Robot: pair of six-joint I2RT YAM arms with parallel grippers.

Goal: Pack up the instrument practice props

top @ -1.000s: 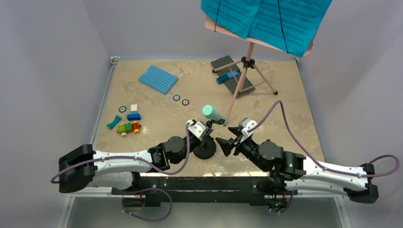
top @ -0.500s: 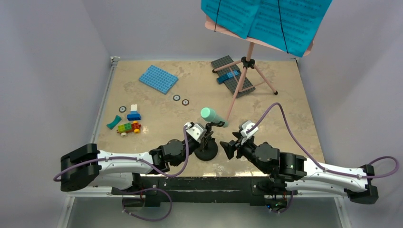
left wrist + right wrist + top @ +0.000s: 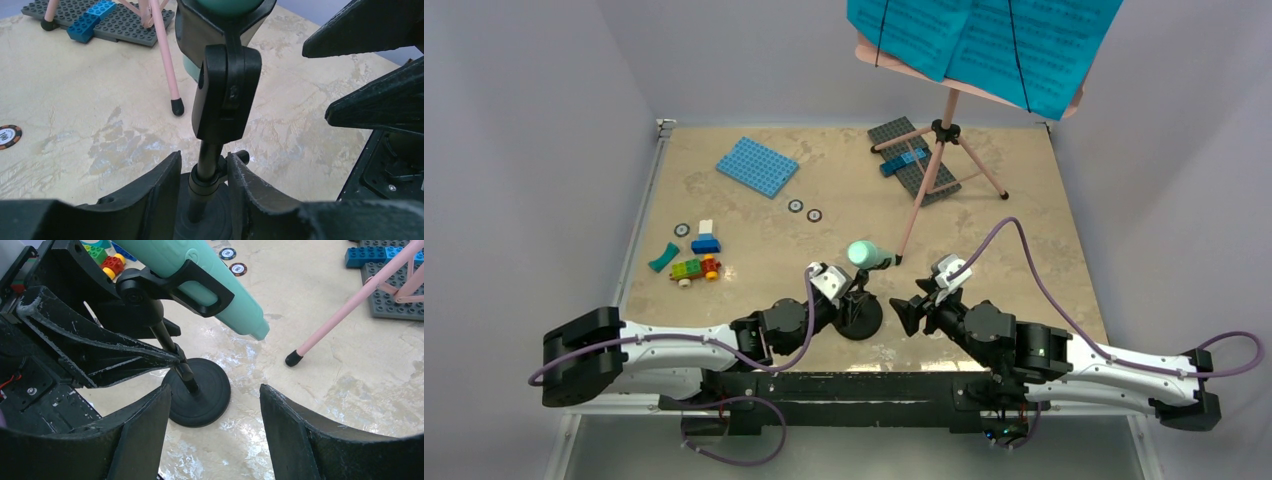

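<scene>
Shifted slightly nearer the arms than before, the smooth mint-green microphone (image 3: 865, 253) sits clipped atop its thin black round-based stand (image 3: 200, 395) on the table (image 3: 754, 225), pole loosely straddled by the low left gripper (image 3: 204, 167), right gripper (image 3: 906, 308) spread alongside.

Both white-and-black arms lie low along the near edge of the tabletop, elbows out, forearms angled in toward each other. The left arm (image 3: 674, 345) has its black two-finger pincer (image 3: 204, 167) opening around the thin pole of the small black round-base mic stand (image 3: 860, 318), one finger (image 3: 155, 192) to each side. The right arm (image 3: 1104, 365) points its pincer (image 3: 215, 390) at the left one from just beside it, fingers (image 3: 145, 432) spread wide and gripping nothing.
</scene>
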